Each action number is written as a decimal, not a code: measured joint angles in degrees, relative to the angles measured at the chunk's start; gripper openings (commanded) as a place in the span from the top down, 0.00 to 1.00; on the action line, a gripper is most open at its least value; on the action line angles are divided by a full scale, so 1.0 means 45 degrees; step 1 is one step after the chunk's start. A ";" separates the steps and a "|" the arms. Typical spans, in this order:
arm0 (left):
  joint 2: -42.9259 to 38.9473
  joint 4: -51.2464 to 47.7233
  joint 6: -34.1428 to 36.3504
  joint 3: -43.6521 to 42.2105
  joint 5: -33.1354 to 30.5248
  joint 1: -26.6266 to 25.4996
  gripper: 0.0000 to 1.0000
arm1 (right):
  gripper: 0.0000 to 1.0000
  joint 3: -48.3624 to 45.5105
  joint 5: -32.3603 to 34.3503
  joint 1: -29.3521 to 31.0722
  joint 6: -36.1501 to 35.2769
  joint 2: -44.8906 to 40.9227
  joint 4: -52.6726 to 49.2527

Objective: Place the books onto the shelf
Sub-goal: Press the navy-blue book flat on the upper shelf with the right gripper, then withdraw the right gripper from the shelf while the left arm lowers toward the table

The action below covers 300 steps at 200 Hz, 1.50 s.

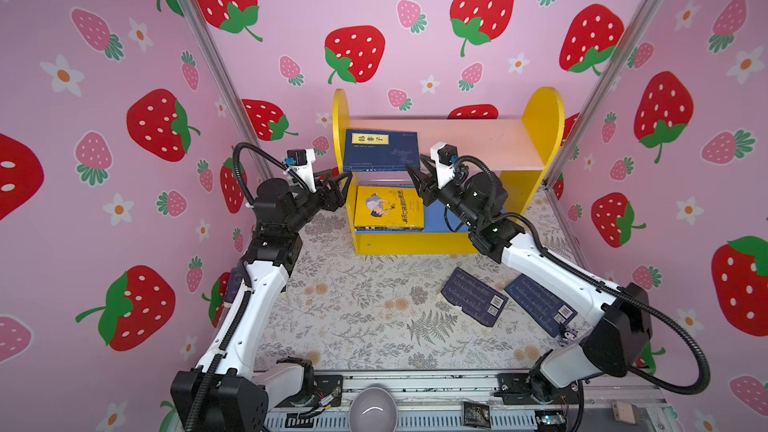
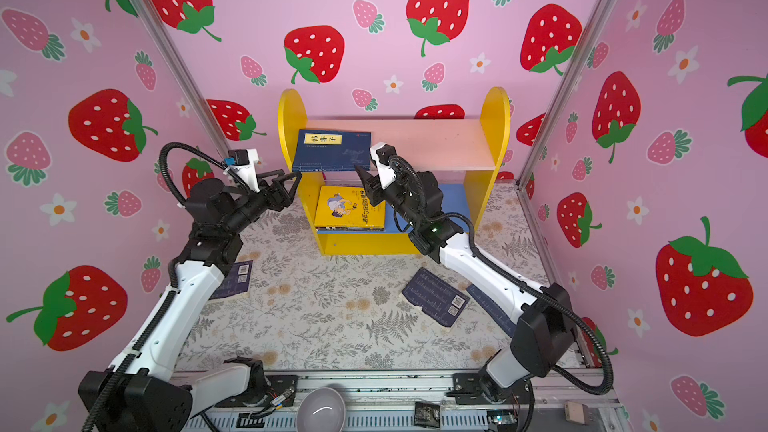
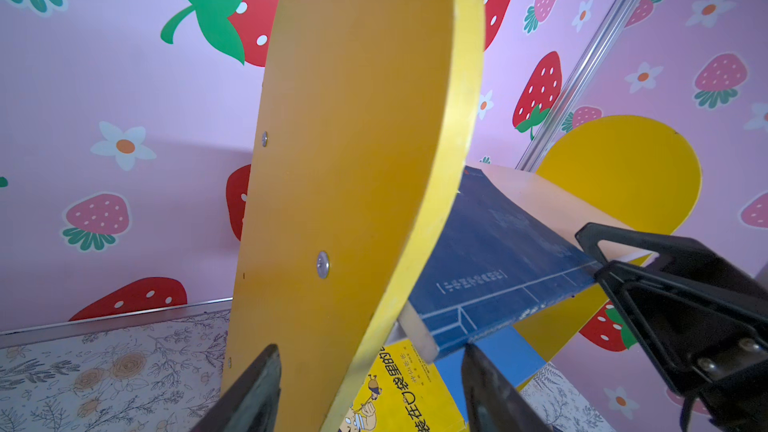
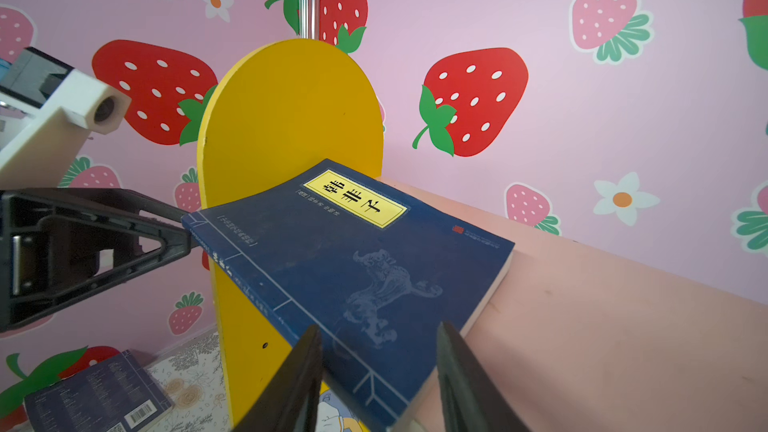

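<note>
Looking in from far away, I see the flowery table (image 1: 365,326) first. The shelf (image 1: 544,118) stands at the back of it, close to the strawberry wall (image 1: 415,35). Its pink top board (image 1: 478,139) holds the navy book with a yellow label (image 1: 380,151), flat at the left end and sticking out over the front edge. On the blue bottom board (image 1: 434,214) the yellow cartoon book (image 1: 388,207) lies on a small pile of dark books (image 1: 388,227). Three more lie on the table, barcodes up: the middle navy book (image 1: 473,297) and the right navy book (image 1: 540,305) by the right arm (image 1: 552,268), the left navy book (image 2: 237,280) partly under the left arm (image 2: 187,284). The left gripper (image 3: 370,351) has its jaws spread, with the front edge of the shelf's left yellow side between them. The right gripper (image 4: 380,326) has its jaws apart too, with that labelled book's near right corner between them; I cannot tell if they touch it.
</note>
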 measured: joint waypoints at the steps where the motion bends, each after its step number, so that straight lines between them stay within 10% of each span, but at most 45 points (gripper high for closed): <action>1: 0.0010 0.0029 -0.0005 0.0000 0.0000 0.0000 0.32 | 0.56 0.0005 0.0005 0.0005 0.0000 0.0005 0.0005; 77: 0.0588 0.0452 -0.0432 0.0296 0.0039 0.0112 0.34 | 0.59 0.0544 0.0384 0.0136 -0.0461 0.0549 0.0316; 122: 0.0359 0.0486 -0.0602 0.0282 0.0039 0.0131 0.34 | 0.40 0.0549 0.0597 0.0262 -0.1107 0.0544 0.0364; 300: -0.1953 0.0083 -0.0398 -0.0699 -0.0797 0.0131 0.32 | 0.46 -0.0146 0.0165 -0.0044 -0.1773 -0.0204 -0.0306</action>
